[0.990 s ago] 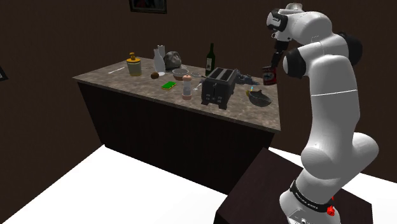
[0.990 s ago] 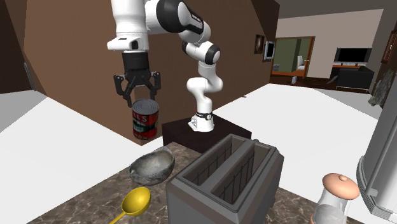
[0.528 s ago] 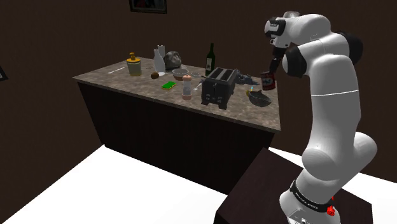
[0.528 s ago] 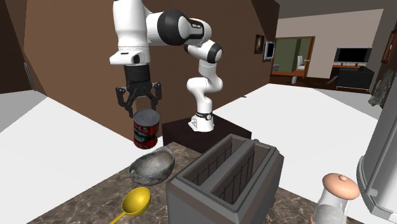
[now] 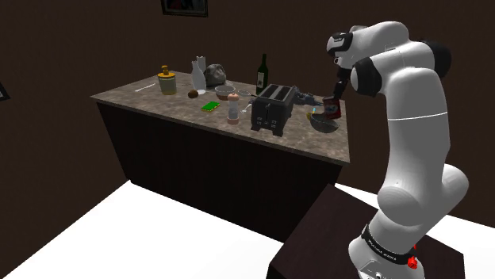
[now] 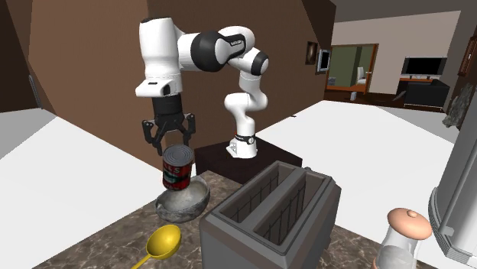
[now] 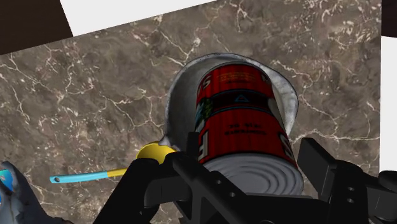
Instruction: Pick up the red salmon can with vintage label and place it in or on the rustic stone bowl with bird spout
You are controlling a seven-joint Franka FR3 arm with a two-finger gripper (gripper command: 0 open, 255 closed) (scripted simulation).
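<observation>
1. The end effector (image 6: 171,139) is pinching the can (image 6: 176,170) by its upper end. In the wrist view, its two fingers are pressing on opposite sides of the can.
2. The can is hanging slightly tilted, at 6 o'clock of the end effector. Its lower end is dipping inside the rim of the bowl (image 6: 187,203); I cannot tell whether it is touching the bowl's floor.
3. The bowl is sitting near the edge of the surface (image 6: 122,256). In the second exterior view, a yellow spoon (image 6: 163,243) is lying at its 7 o'clock and a toaster (image 6: 267,218) is standing at its 4 o'clock.
4. By my reading, the placing step is going on: the can is lifted and over the bowl, but not yet released.
5. The next move is calling for a short, straight lowering until the can is resting in the bowl. The fingers would then spread and lift away toward 12 o'clock.
6. A tilted can on a curved floor is likely to topple, so the release is asking for gentleness.
</observation>
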